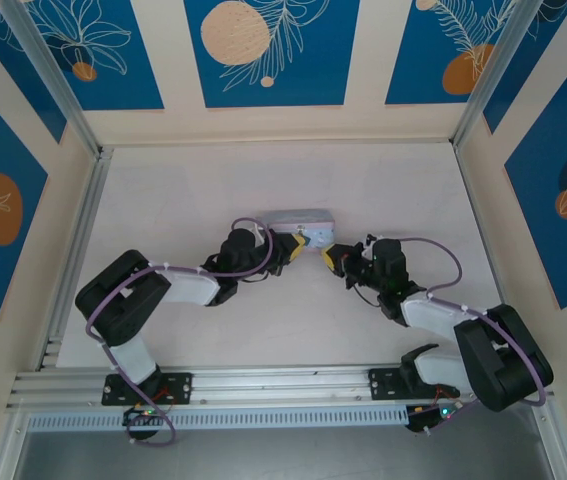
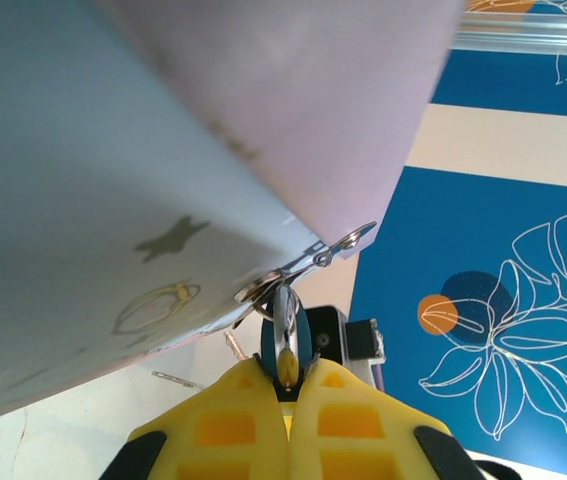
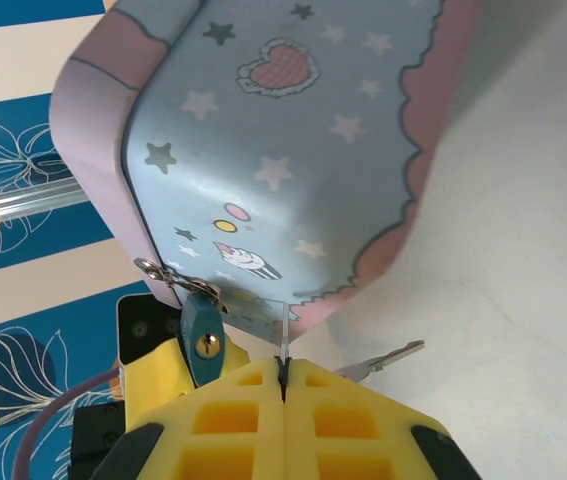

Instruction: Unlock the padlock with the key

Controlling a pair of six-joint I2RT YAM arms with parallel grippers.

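Observation:
The padlock [image 3: 203,340] is small and dark blue, with a brass keyhole facing my right wrist camera. It hangs from the metal hasp [image 2: 308,262] of the light-blue tin [image 1: 301,222]. My left gripper [image 2: 288,385] is shut on the padlock [image 2: 286,335] from below the tin's corner. My right gripper [image 3: 283,368] is shut on the key [image 3: 285,335], whose thin blade sticks up edge-on just right of the padlock, not in the keyhole. In the top view the two grippers [image 1: 293,248] [image 1: 331,257] meet at the tin's near edge.
A second small key [image 3: 383,360] hangs above the white table [image 1: 213,330] just right of my right fingers. The tin rests mid-table, with aluminium rails along the left and near edges and patterned walls around.

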